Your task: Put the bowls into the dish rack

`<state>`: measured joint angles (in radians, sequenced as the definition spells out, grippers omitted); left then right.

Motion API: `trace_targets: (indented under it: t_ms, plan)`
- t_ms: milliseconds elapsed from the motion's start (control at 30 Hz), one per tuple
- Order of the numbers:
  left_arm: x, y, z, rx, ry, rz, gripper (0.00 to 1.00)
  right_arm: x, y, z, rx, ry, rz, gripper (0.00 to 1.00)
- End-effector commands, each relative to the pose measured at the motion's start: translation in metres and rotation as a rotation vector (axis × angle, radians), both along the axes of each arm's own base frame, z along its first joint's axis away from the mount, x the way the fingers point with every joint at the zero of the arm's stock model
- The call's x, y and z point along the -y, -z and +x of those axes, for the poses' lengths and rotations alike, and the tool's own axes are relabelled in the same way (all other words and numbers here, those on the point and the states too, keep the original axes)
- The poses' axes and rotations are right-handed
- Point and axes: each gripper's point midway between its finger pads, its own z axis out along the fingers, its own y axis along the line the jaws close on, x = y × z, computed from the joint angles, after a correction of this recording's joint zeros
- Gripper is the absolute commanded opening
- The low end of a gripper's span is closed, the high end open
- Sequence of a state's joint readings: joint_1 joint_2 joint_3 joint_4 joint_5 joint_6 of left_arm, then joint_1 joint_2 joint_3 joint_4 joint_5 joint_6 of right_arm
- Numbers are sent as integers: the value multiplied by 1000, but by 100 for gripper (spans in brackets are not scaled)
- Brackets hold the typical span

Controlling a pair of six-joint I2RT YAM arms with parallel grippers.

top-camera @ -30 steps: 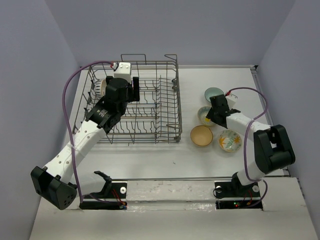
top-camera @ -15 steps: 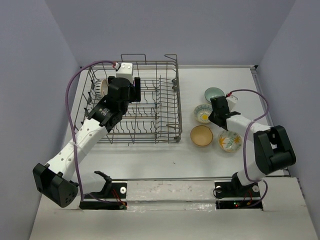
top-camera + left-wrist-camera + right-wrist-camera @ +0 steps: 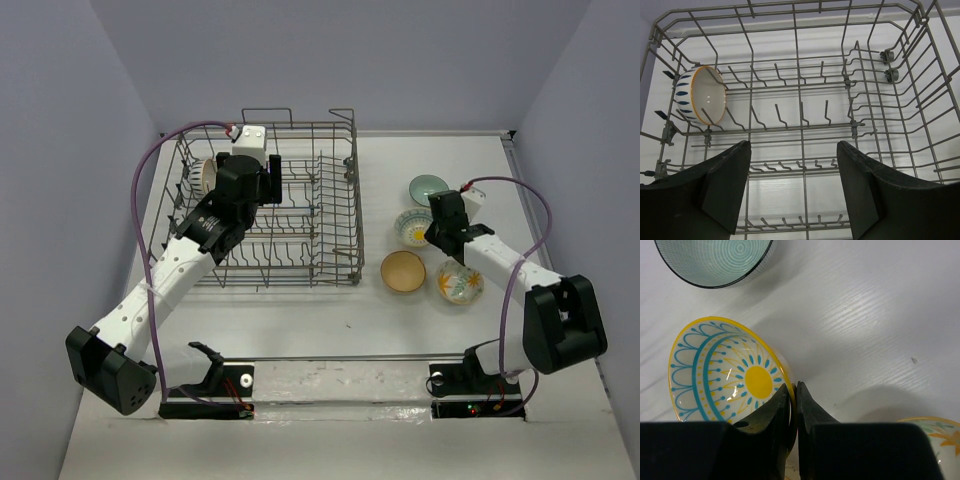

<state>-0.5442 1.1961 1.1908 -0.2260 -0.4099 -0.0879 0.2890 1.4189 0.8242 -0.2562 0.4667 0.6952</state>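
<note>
from above, the left pincer (image 3: 272,180) hangs above the rack (image 3: 330,250), a racked bowl (image 3: 203,175) off to its left. the right pincer (image 3: 432,233) is at a floral bowl (image 3: 408,228) on the worktop (image 3: 300,310), with a teal bowl (image 3: 428,187) just beyond. the left wrist view shows that pincer spread wide and empty. the right wrist view shows the other nipped almost closed on the floral bowl's near rim, so i'd judge this thin hold may let the bowl swing, slip free on lifting, or clip the teal bowl.

1 bowl (image 3: 700,95) in dish rack (image 3: 310,200), 4 bowls (image 3: 403,271) right
</note>
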Motion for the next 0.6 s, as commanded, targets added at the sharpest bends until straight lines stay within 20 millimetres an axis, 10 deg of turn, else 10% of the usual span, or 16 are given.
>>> trace_targets:
  t_ms: [0,333,567]
  plan:
    - [6,-9,1,30,10,-36,78,6,-67,15,167,33,8,1]
    - [19,-32,-6,63,69,-142,79,9,-182,13,366,1,12,1]
    - [49,-74,-17,81,225,-298,82,-39,-270,24,501,-194,141,1]
